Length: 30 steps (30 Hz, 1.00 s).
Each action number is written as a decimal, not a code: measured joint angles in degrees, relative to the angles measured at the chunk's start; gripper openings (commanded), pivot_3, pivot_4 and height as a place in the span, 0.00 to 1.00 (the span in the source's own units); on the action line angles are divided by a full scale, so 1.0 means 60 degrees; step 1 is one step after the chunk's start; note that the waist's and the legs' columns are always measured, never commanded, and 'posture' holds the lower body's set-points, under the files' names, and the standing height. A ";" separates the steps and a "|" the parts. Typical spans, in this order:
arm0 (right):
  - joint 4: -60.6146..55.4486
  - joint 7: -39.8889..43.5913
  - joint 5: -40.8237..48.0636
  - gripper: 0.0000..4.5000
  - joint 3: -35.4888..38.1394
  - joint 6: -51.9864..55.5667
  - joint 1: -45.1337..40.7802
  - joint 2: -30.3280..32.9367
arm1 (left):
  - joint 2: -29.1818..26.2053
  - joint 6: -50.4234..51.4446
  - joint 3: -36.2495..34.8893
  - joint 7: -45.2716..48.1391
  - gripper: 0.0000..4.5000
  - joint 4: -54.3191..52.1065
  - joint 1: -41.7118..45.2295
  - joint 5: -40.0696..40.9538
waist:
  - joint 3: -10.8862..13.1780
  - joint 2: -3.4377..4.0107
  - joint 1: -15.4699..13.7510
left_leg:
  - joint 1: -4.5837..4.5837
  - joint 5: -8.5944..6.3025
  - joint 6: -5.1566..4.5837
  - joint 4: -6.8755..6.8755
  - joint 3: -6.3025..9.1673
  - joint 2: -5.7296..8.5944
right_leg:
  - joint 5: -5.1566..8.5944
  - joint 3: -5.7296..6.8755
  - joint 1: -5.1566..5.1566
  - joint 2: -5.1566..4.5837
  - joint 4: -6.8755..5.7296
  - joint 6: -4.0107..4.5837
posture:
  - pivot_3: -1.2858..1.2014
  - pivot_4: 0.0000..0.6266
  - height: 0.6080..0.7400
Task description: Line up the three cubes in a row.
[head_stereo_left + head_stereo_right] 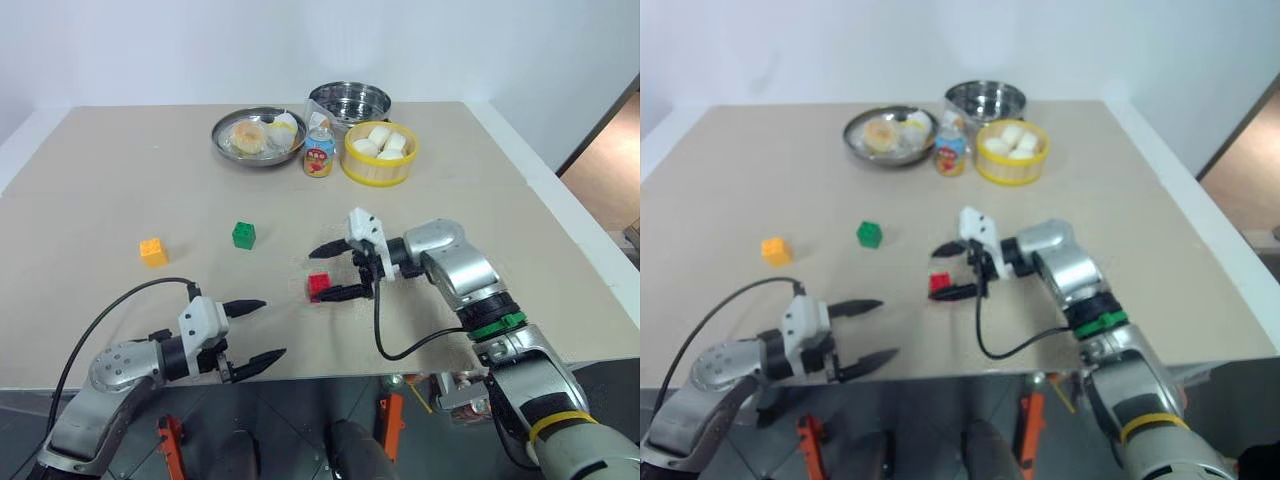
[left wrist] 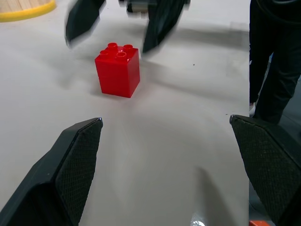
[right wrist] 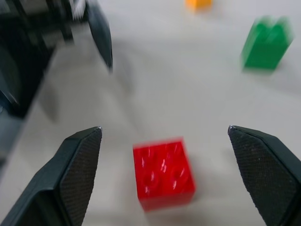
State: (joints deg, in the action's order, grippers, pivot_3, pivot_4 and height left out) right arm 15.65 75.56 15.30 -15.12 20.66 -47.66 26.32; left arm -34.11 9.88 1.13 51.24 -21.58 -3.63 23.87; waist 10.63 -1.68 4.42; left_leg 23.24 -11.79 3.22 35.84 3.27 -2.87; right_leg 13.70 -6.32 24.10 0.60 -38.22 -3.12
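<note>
Left eye view: right tool (image 1: pixel 338 270) spread apart around red cube (image 1: pixel 319 286) at frame centre, left tool (image 1: pixel 256 331) also apart lower left; lift straight clear without nudging it, green cube (image 1: pixel 244 235) and orange cube (image 1: pixel 153 252) sit up-left.

Red cube (image 1: pixel 318 286), green cube (image 1: pixel 244 235) and orange-yellow cube (image 1: pixel 153 251) lie on a beige table (image 1: pixel 120 180); at twelve o'clock a yellow bowl (image 1: pixel 379 168); grippers carry black fingers (image 1: pixel 245 307)
</note>
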 measured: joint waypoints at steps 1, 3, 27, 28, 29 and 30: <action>-0.0305 -0.0195 0.0233 1.00 0.0256 0.0320 0.0024 -0.0022 | 0.0071 0.0094 -0.0138 -0.0206 1.00 0.0039 0.0062 0.0025 | 0.0000 0.0001 -0.0001 | 0.0000 0.0000 0.0000 -0.0001 0.0002 0.0000 | 0.0000 0.0002 0.0000 0.0000 -0.0003 -0.0001 | 0.52 0.24 0.99; -0.0873 -0.0653 0.0665 1.00 0.0765 0.0871 0.0095 -0.0103 | 0.0317 0.0311 -0.0485 -0.0765 1.00 0.0184 0.0389 0.0050 | 0.0000 0.0000 -0.0004 | 0.0001 0.0000 0.0000 0.0003 0.0009 0.0000 | -0.0002 0.0009 -0.0003 0.0002 -0.0006 -0.0002 | 0.52 0.24 0.99; -0.3381 -0.3838 0.0852 1.00 0.1486 0.0692 0.1878 -0.0373 | 0.3184 0.1877 -0.0984 -0.5758 1.00 0.2991 0.3847 -0.1369 | -0.0004 -0.0007 -0.0024 | 0.0007 0.0002 0.0003 0.0015 0.0012 0.0009 | -0.0030 0.0002 -0.0008 0.0003 -0.0002 -0.0039 | 0.52 0.24 0.99; -0.3380 -0.3859 0.0845 1.00 0.1486 0.0668 0.1877 -0.0373 | 0.3185 0.1883 -0.0959 -0.5753 1.00 0.3113 0.3882 -0.1388 | -0.0004 -0.0007 -0.0024 | 0.0006 0.0002 0.0002 0.0014 0.0013 0.0009 | -0.0030 0.0002 -0.0007 0.0003 -0.0002 -0.0039 | 0.52 0.24 0.99; -0.3373 -0.3887 0.0828 1.00 0.1486 0.0633 0.1877 -0.0370 | 0.3183 0.1890 -0.0936 -0.5741 1.00 0.3250 0.3915 -0.1424 | -0.0004 -0.0007 -0.0024 | 0.0007 0.0002 0.0002 0.0012 0.0013 0.0009 | -0.0030 0.0002 -0.0006 0.0004 -0.0002 -0.0039 | 0.52 0.24 0.99; -0.3357 -0.3922 0.0789 1.00 0.1486 0.0608 0.1876 -0.0372 | 0.3182 0.1890 -0.0918 -0.5723 1.00 0.3460 0.3995 -0.1457 | -0.0004 -0.0007 -0.0027 | 0.0007 0.0002 0.0002 0.0012 0.0013 0.0009 | -0.0030 0.0003 -0.0006 0.0004 -0.0003 -0.0040 | 0.52 0.24 0.99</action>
State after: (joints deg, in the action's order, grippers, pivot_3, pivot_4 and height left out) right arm -4.50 52.03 20.03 -6.21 24.31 -36.40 24.09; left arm -15.02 21.22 -4.38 16.91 -0.82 20.34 15.12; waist 10.60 -1.72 4.26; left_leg 23.29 -11.77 3.23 35.91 3.34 -2.82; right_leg 13.52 -6.30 24.07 0.62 -38.23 -3.36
